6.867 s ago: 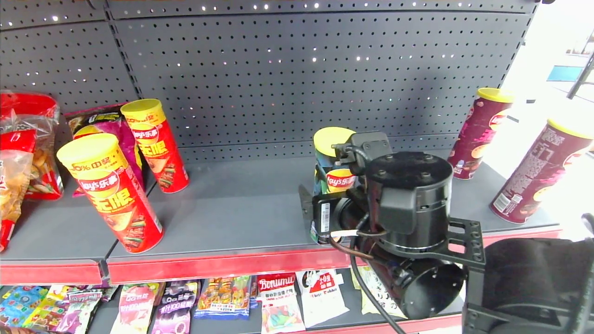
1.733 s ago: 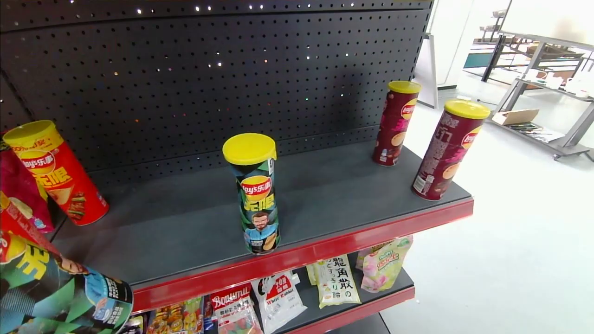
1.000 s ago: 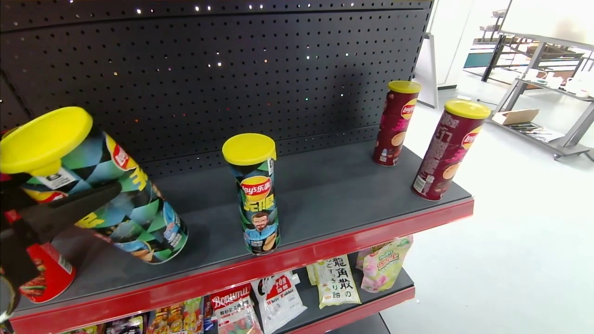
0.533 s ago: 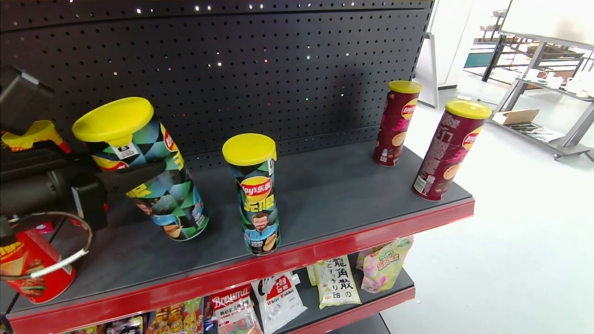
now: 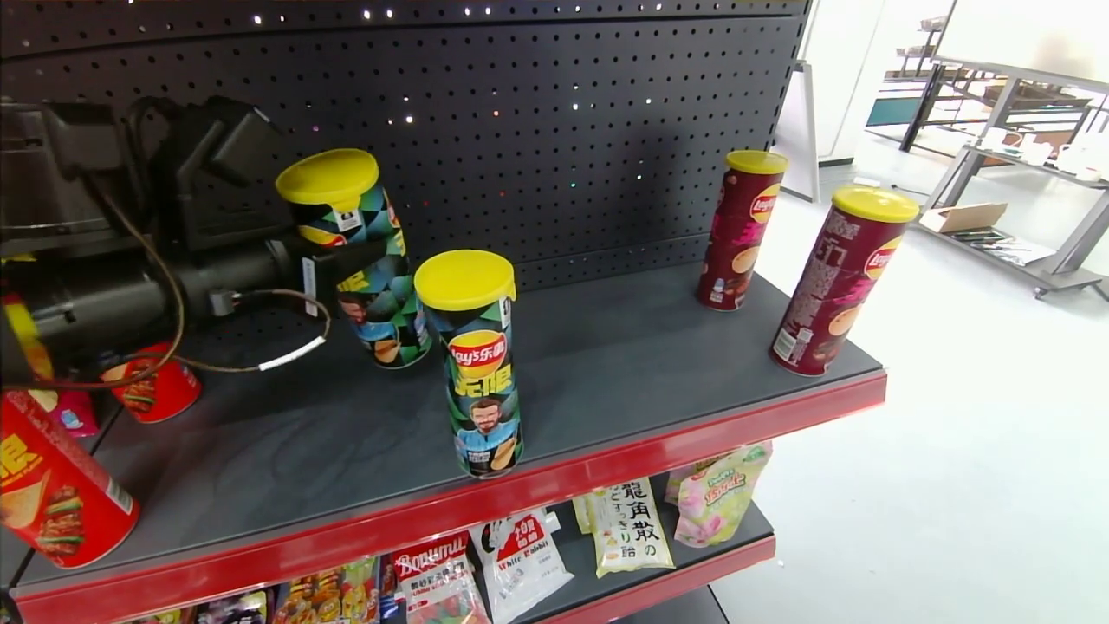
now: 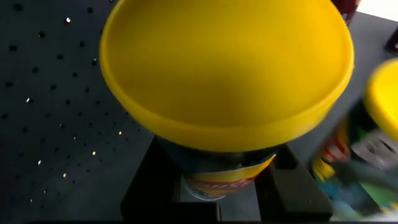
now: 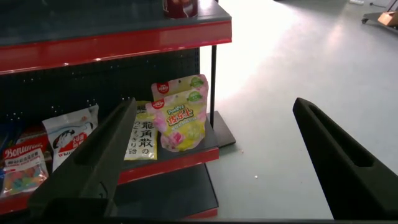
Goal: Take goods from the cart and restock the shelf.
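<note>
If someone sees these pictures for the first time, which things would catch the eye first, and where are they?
First comes the left gripper, closed around a green-patterned can with a yellow lid, toward the back of the shelf. Just in front stands a matching can, upright near the red front edge. At the shelf's right end are a maroon can by the back panel and a second maroon can at the front corner.
</note>
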You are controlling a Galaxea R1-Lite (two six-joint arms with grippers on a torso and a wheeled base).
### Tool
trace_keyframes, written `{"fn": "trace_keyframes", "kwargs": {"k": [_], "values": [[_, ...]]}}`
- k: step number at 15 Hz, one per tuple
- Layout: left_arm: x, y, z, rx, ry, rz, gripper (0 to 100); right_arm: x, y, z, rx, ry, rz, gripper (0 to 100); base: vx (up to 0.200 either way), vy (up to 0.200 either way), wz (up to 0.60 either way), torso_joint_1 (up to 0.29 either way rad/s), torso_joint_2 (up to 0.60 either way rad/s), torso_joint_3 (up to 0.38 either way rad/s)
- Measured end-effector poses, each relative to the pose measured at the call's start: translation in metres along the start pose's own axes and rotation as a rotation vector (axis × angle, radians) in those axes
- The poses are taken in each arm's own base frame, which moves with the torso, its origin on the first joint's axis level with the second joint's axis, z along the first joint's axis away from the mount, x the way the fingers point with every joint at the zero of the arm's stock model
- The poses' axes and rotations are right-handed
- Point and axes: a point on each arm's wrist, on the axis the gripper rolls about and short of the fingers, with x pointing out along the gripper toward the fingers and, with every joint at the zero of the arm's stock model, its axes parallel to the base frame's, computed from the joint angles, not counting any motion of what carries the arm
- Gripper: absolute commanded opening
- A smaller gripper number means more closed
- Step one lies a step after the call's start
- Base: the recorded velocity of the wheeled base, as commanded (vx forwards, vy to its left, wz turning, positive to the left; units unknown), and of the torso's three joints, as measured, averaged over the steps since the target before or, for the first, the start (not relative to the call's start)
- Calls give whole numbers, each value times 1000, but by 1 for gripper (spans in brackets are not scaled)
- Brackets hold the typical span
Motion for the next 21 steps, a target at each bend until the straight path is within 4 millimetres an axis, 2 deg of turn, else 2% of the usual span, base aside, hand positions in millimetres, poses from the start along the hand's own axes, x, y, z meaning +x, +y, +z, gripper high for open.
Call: {"fn": "trace_keyframes", "kwargs": {"k": [5, 8, 13, 17, 21], "values": [[49, 0, -2, -18, 24, 15, 0, 0, 0, 0, 0, 0, 0, 100, 0, 0, 0, 0, 0, 0], [69, 1, -9, -48, 45, 11, 0, 0, 0, 0, 0, 0, 0, 100, 0, 0, 0, 0, 0, 0], [92, 0, -13, -52, 52, 1, 0, 0, 0, 0, 0, 0, 0, 100, 0, 0, 0, 0, 0, 0], [103, -4, -17, -53, 62, -11, 0, 0, 0, 0, 0, 0, 0, 100, 0, 0, 0, 0, 0, 0], [113, -3, -13, -67, 42, -11, 0, 0, 0, 0, 0, 0, 0, 100, 0, 0, 0, 0, 0, 0]]}}
